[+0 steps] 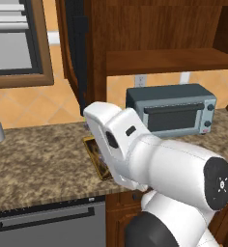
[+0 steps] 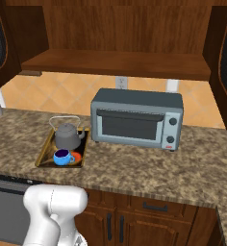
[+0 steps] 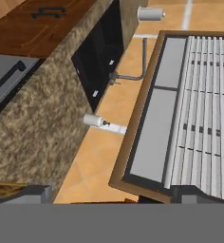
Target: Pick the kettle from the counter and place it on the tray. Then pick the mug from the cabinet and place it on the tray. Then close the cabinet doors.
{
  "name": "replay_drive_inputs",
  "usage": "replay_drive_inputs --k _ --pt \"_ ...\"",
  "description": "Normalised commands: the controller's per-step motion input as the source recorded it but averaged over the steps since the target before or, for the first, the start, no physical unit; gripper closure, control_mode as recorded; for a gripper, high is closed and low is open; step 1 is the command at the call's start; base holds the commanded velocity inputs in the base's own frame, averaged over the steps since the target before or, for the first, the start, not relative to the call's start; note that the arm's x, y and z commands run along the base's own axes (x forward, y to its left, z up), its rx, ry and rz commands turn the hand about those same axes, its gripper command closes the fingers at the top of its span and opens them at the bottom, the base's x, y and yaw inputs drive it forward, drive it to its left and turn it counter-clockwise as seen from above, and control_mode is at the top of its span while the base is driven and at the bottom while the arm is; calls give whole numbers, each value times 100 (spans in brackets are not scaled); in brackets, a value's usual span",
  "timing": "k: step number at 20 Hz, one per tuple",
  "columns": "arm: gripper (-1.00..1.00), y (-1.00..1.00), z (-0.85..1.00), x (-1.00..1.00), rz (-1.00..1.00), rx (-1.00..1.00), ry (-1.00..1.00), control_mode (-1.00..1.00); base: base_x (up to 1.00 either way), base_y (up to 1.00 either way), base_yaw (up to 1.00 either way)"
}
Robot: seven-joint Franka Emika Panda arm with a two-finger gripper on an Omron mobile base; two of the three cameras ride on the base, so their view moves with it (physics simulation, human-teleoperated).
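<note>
One kettle (image 2: 69, 136), one mug (image 2: 62, 156), both on your tray (image 2: 44, 151).
Your gripper's jaws stand wide, holding nothing.

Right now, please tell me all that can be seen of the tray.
The tray is flat, dark and rectangular, with a thin light rim and a golden-brown pattern. It lies on the counter, left of the toaster oven. The kettle stands on its far part; the blue mug sits on its near part, beside an orange-red spot.
</note>
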Motion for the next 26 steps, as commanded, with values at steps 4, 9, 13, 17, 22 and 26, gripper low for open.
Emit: replay_drive_inputs --k 4,9,13,17,22,26 --pt "-100 21 -5 46 -4 4 0 -100 0 0 0" --pt "-100 24 0 34 0 23 0 -100 0 0 0" --pt "-100 24 -1 40 -5 32 1 -100 0 0 0" --pt "-100 32 0 15 -7 11 0 -100 0 0 0" --pt "-100 10 0 5 -20 0 4 -100 0 0 0" --pt "-100 0 0 19 -22 0 5 -100 0 0 0"
